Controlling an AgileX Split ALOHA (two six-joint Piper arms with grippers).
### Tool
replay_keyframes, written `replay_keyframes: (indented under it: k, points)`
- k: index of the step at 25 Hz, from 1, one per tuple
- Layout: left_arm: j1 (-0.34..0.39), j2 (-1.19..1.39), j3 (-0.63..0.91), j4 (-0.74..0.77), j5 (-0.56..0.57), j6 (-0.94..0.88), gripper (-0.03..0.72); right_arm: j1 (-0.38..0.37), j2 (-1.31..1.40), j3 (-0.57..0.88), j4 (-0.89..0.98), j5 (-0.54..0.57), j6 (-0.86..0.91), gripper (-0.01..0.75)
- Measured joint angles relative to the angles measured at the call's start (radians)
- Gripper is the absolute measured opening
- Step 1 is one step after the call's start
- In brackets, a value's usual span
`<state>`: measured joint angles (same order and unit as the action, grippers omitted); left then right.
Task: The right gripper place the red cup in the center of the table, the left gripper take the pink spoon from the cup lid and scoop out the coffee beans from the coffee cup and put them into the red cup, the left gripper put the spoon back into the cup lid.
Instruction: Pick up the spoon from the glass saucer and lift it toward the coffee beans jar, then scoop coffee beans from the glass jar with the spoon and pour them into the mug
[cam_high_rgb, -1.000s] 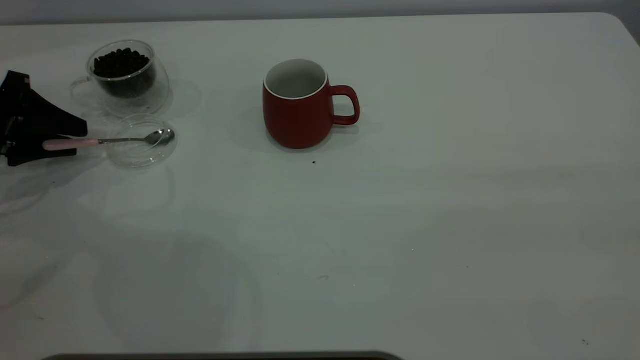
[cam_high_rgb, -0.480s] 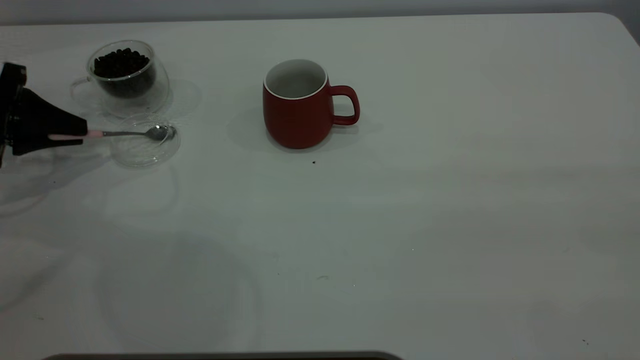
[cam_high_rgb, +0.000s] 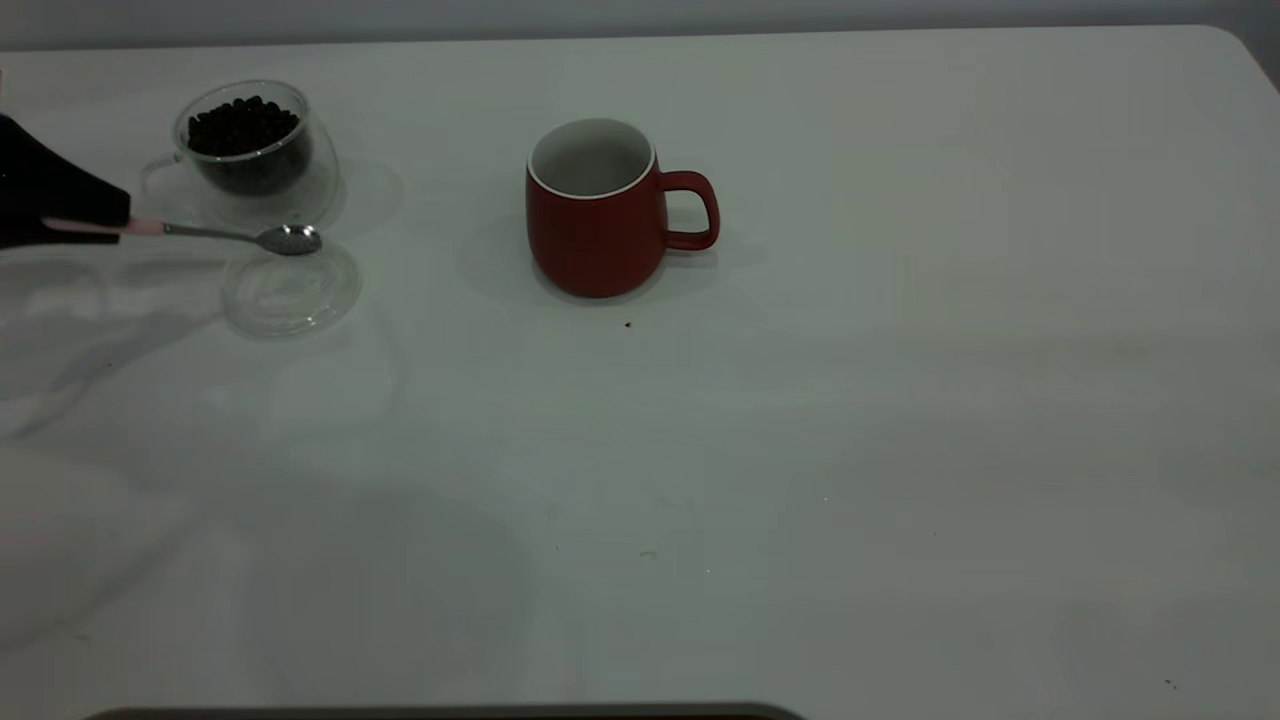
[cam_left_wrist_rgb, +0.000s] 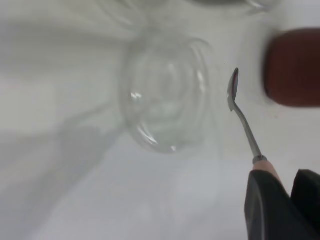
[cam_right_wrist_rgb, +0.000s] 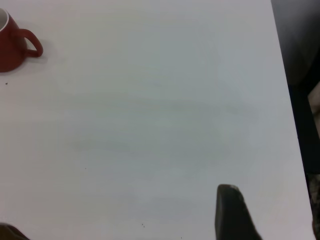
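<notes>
The red cup (cam_high_rgb: 595, 215) stands upright near the middle of the table (cam_high_rgb: 900, 420), handle to the right. At the far left my left gripper (cam_high_rgb: 115, 222) is shut on the pale handle of the pink spoon (cam_high_rgb: 235, 236), which hangs level with its metal bowl above the far rim of the cup lid (cam_high_rgb: 290, 292). In the left wrist view the spoon (cam_left_wrist_rgb: 243, 120) sticks out from my left gripper (cam_left_wrist_rgb: 280, 176) beside the lid (cam_left_wrist_rgb: 165, 95). Just behind, the coffee cup (cam_high_rgb: 255, 160) holds coffee beans (cam_high_rgb: 243, 122). My right gripper (cam_right_wrist_rgb: 117, 207) is open over bare table, far from the red cup (cam_right_wrist_rgb: 11, 46).
A small dark speck (cam_high_rgb: 628, 324) lies in front of the red cup. The table's right edge (cam_right_wrist_rgb: 287, 100) runs close to my right gripper, with dark floor beyond it.
My left gripper has lifted the pink spoon out of the cup lid and drawn back to the left. The lid now lies bare. The red cup and coffee cup have not moved.
</notes>
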<state>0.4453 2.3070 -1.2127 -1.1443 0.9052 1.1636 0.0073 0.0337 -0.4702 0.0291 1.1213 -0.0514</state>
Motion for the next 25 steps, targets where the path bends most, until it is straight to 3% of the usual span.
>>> replay_keyframes:
  k: [5, 16, 20, 25]
  points:
    - [0.001, -0.081, 0.000, 0.090, 0.078, -0.063, 0.120, 0.000, 0.000, 0.000, 0.000, 0.000, 0.000, 0.415]
    - [0.001, -0.202, -0.033, -0.021, 0.209, -0.040, 0.119, 0.000, 0.000, 0.000, 0.000, 0.000, 0.000, 0.415]
    - [0.001, -0.205, -0.046, -0.036, 0.188, -0.039, 0.119, 0.000, 0.000, 0.000, 0.000, 0.000, 0.000, 0.415]
    - [0.001, -0.205, -0.046, -0.026, 0.023, -0.039, 0.119, 0.000, 0.000, 0.000, 0.000, 0.000, 0.000, 0.415]
